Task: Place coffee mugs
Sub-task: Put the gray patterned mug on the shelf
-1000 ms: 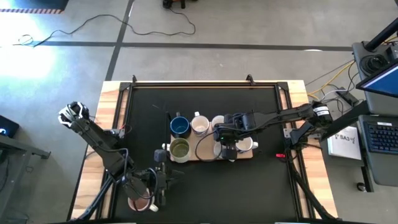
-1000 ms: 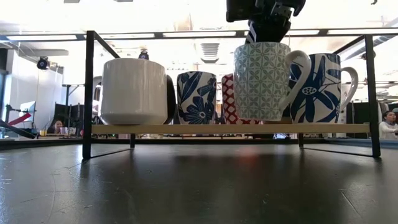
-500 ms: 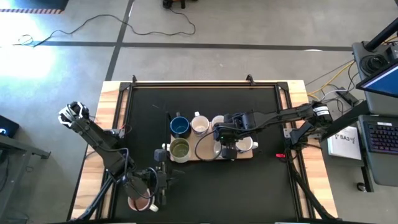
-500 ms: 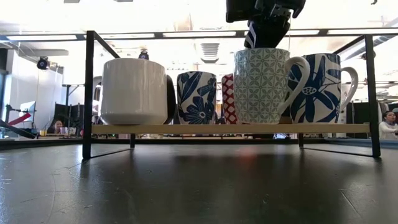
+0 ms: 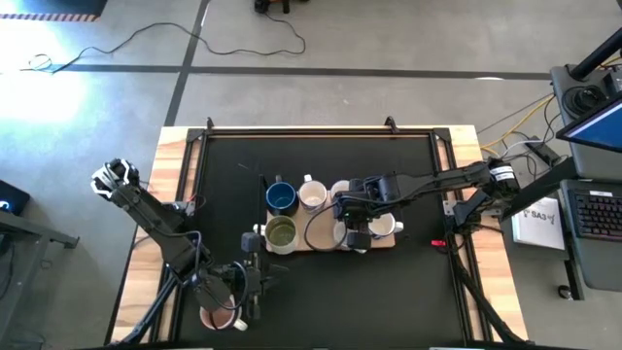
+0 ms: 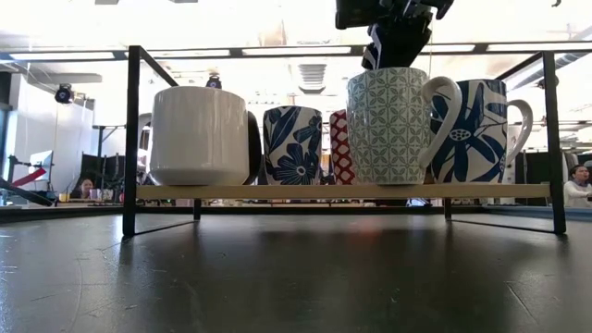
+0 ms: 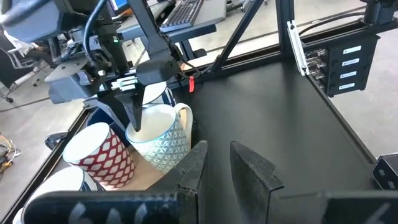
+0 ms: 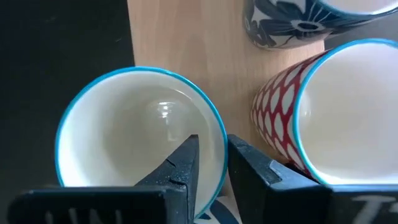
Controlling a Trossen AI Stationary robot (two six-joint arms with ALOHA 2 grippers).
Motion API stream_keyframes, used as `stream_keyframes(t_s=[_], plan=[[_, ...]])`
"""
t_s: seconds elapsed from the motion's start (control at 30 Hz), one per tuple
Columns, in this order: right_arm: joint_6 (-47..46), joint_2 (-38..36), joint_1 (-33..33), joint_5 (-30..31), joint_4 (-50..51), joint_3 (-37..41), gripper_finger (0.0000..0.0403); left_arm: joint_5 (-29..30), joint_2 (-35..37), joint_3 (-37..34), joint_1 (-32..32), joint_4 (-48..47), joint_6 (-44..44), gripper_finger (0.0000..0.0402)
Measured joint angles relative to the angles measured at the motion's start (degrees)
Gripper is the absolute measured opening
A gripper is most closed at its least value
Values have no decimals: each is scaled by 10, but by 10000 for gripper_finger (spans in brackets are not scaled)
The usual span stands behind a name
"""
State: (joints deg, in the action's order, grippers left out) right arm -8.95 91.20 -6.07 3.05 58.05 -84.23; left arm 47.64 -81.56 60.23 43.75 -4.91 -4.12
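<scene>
The black bench [image 5: 321,292] carries a light wooden board [image 6: 342,191]; several mugs [image 6: 199,136] stand on it.

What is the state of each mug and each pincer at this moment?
Teal patterned mug: upright on the wooden board, empty.
Right pincer: open, astride that mug's rim.
Red patterned mug: upright, empty.
White mug: upright on the board.
Left pincer: open, holding nothing.

Teal-patterned mug [image 6: 388,125] sits upright on the board, rim straddled by the right gripper [image 8: 211,163]; red-patterned mug [image 8: 323,106] just beside it, blue-floral mugs [image 6: 292,144] farther off.
</scene>
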Motion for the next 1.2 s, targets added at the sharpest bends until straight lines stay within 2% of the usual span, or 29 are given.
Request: stream_keyframes(t_s=[0.3,0.57,0.87,1.2], plan=[[-19,0,-2,-4,34,-58,78,0,0,0,-3,1,0,49],[-78,1,-47,-76,-5,-77,61,0,0,0,-3,0,0,49],[-115,43,-105,-76,-19,-77,58,-6,0,0,-3,-8,1,49],[-108,73,-109,-60,-7,-76,59,-18,0,0,-3,-12,-1,49]])
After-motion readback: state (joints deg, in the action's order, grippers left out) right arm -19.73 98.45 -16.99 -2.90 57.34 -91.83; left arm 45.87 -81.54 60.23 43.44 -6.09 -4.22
